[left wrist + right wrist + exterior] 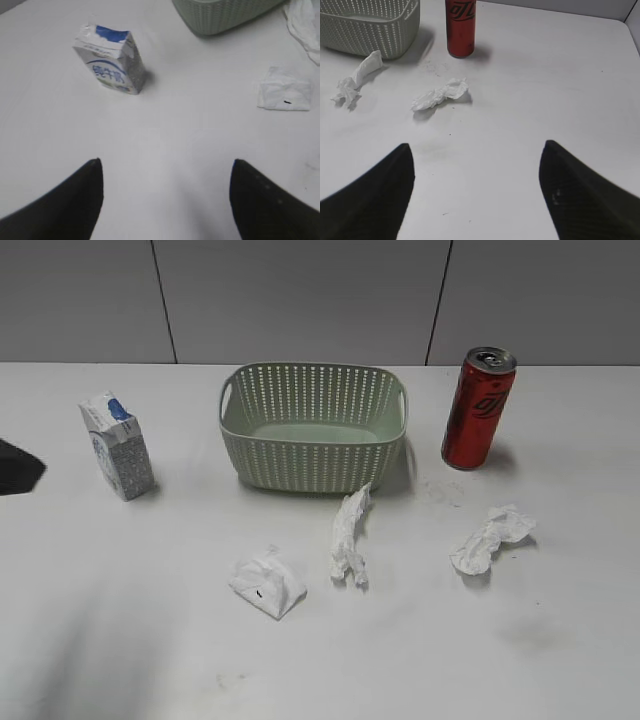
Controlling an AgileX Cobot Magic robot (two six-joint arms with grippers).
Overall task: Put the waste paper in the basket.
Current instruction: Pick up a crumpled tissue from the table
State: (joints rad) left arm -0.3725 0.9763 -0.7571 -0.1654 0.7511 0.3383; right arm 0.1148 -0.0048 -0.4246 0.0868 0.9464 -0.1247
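Three crumpled wads of thin white tissue paper lie on the matte white tabletop [120,640], all in front of the basket and none inside it: a long twisted wad [350,536] whose upper end reaches almost to the basket's front wall, a flatter folded wad [267,583] with a small dark mark on it to the left of that one, and a loosely scrunched, curled wad [490,538] off to the right, well apart from the other two. The single pale green rectangular plastic basket [312,456] has rounded corners, walls perforated with rows of short vertical slots, and a handle cutout at each end (two in all); its smooth floor is bare. One glossy red cylindrical drink can [478,408] with a silver top stands upright to the right of the basket, and one small white-and-blue cardboard carton [117,445], its top closed, stands upright to the left. In the left wrist view the left gripper [166,165] has its two dark, smooth fingers spread wide apart over bare table, holding nothing, with the carton, the basket corner and the folded wad ahead of it. In the right wrist view the right gripper [477,147] is likewise spread wide and empty, with the curled wad and the can ahead of it.
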